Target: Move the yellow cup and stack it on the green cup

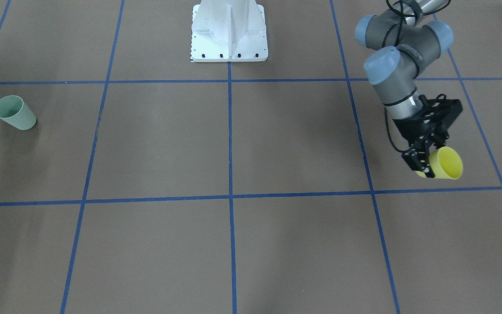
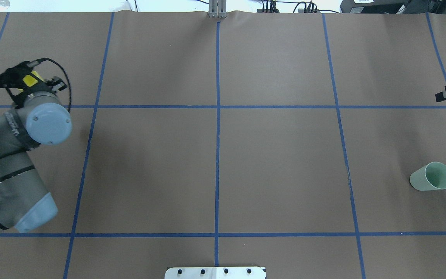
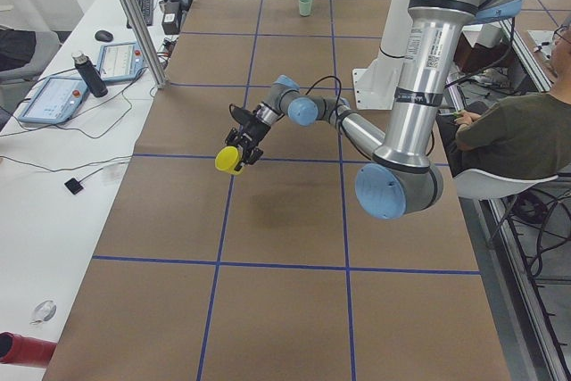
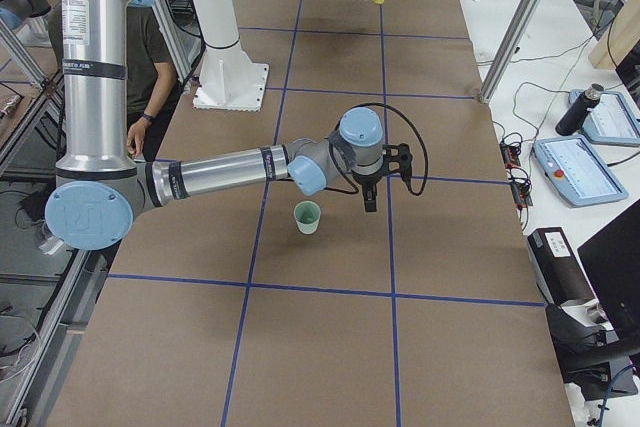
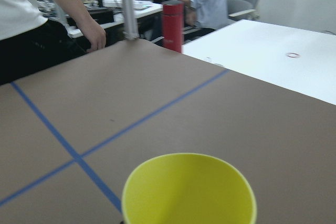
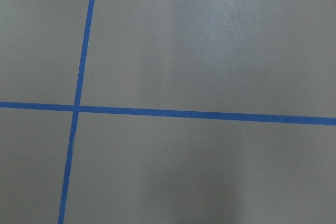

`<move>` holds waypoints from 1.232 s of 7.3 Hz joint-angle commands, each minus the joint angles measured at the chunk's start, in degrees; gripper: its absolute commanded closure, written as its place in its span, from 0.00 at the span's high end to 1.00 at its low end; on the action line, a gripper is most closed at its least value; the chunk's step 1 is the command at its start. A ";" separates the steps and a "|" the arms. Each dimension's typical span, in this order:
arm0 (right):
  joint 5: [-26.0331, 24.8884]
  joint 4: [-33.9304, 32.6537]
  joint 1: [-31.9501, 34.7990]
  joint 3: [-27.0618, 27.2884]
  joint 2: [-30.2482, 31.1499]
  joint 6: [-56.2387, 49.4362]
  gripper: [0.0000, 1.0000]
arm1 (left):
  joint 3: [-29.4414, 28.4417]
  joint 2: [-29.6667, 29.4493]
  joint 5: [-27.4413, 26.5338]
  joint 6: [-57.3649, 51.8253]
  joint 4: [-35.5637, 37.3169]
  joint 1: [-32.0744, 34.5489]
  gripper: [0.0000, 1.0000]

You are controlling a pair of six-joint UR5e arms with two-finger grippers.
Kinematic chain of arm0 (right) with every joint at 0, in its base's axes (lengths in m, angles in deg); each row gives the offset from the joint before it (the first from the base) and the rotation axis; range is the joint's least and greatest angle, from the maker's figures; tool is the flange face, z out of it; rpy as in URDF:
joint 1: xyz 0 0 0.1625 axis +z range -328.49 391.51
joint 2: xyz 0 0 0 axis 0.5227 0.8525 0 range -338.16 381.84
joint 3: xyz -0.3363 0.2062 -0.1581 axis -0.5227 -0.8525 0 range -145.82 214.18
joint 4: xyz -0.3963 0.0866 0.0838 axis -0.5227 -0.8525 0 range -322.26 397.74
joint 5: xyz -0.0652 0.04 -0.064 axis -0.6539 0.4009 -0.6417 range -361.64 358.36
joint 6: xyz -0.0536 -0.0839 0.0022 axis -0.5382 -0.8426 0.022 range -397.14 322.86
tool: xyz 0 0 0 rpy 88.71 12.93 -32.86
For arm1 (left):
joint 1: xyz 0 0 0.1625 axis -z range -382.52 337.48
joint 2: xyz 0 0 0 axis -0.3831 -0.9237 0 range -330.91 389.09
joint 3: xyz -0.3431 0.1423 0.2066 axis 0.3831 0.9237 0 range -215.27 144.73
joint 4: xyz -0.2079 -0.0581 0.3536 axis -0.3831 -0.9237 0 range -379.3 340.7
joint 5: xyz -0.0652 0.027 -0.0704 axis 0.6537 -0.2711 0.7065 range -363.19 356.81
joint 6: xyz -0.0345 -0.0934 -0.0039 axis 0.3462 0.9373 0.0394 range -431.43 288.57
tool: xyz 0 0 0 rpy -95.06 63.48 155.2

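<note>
Well, the left gripper (image 1: 425, 163) is clamped on the tilted yellow cup (image 1: 448, 163), far from the green cup (image 1: 15, 112); a long carry risks slippage. The right gripper is open.

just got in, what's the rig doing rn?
The left gripper is shut on the yellow cup and holds it tilted, clear of the table, at the robot's left end. The green cup stands upright at the opposite end, with nothing stacked on it yet. The right gripper hangs near the green cup without touching it; it is open.
</note>
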 commanded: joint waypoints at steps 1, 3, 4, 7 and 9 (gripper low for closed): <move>0.25 0.05 -0.53 -2.16 -3.13 1.55 1.00 | -5.19 -7.29 -7.30 -6.89 -9.84 -6.33 0.63; 0.42 0.05 -1.41 -1.99 -4.72 5.42 1.00 | -15.80 -12.29 -9.81 -21.17 -31.41 -7.94 0.63; 0.51 0.05 -1.76 -1.81 -4.90 5.43 1.00 | -17.17 -13.18 -9.11 -26.03 -40.05 -8.03 0.63; 0.25 -0.03 -6.84 -1.54 -10.23 9.63 1.00 | -18.92 -20.12 -0.34 -40.13 -47.93 -10.66 0.63; -0.10 -3.18 -10.45 -2.16 -16.82 16.57 1.00 | -20.25 -24.60 -0.32 -53.27 -54.68 -13.55 0.63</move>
